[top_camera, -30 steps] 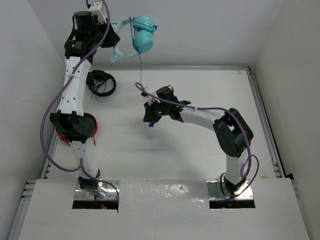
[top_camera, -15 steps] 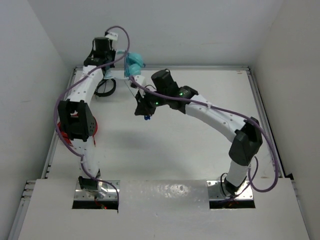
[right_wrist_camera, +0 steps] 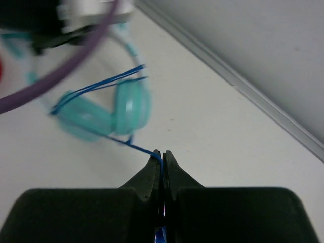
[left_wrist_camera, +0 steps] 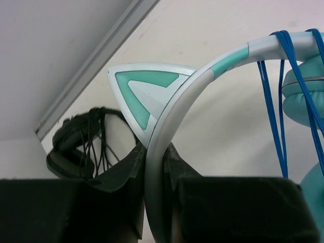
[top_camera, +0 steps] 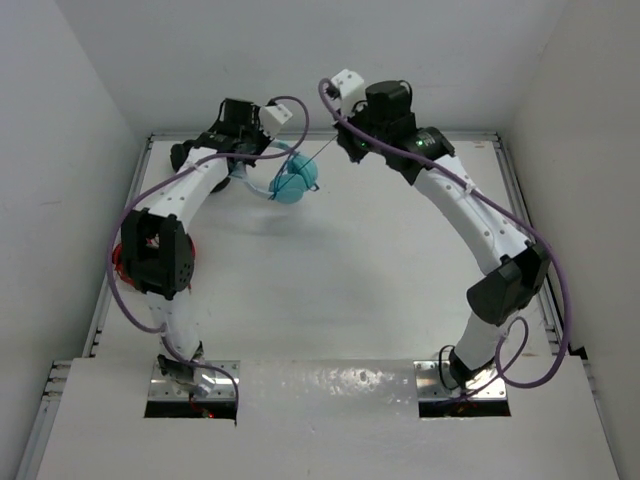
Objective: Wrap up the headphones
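Left gripper (left_wrist_camera: 156,157) clamped on headband (left_wrist_camera: 178,98); headphones (top_camera: 295,183) at far left of table (top_camera: 350,290). Right gripper (right_wrist_camera: 162,158) pinched shut on blue cable (right_wrist_camera: 139,148), line taut. Mid-wrap, loops over band. Next: another pass round, keep tension.

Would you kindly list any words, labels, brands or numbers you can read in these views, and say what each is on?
None can be read in any view.
The headphones show plain teal and white, with no lettering on the cat ear or the cable.
The black headphones are too dark to tell.
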